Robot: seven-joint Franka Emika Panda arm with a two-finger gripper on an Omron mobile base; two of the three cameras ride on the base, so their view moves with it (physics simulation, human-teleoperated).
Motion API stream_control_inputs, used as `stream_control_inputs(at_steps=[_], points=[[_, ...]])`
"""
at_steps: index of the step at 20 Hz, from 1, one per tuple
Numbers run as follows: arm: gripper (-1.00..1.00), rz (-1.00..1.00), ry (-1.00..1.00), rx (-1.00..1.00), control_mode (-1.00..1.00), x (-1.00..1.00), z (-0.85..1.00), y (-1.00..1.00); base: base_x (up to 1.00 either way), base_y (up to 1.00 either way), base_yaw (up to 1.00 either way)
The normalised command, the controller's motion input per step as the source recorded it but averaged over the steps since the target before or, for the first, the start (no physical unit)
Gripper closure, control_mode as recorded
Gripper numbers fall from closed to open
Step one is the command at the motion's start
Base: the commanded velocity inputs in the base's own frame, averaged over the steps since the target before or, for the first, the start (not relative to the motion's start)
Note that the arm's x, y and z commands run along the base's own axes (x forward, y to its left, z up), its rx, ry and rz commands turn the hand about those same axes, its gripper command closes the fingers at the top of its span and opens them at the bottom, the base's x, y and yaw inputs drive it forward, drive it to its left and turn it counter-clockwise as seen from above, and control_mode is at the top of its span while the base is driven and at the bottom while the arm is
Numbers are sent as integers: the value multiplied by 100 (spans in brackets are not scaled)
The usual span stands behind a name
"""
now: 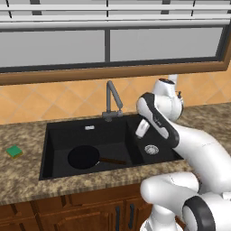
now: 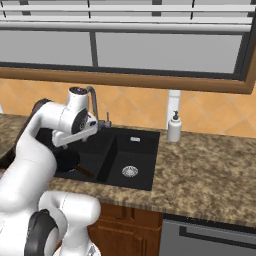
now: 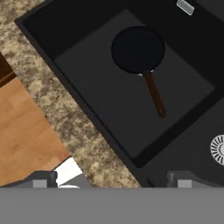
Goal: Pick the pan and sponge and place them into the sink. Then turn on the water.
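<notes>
From the left base view I see the pan (image 1: 84,157) lying in the wide basin of the sink (image 1: 54,135), and the sponge (image 1: 14,151) on the counter (image 1: 27,180) well left of it. From the right base view the tap (image 2: 93,102) stands just behind my wrist. In the hand view the gripper (image 3: 111,180) hangs empty and spread over the sink's near rim. My worry: swinging left for the sponge could clip the tap.
</notes>
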Motion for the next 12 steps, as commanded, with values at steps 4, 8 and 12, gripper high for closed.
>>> stream_control_inputs(at_steps=[4,8,12], points=[[-100,0,0,-10,-100,-51,31,91,0,0,0],[-100,-12,5,-14,-100,-10,18,77,0,0,0],[-100,-57,19,-8,-100,-20,6,0,0,0,0]])
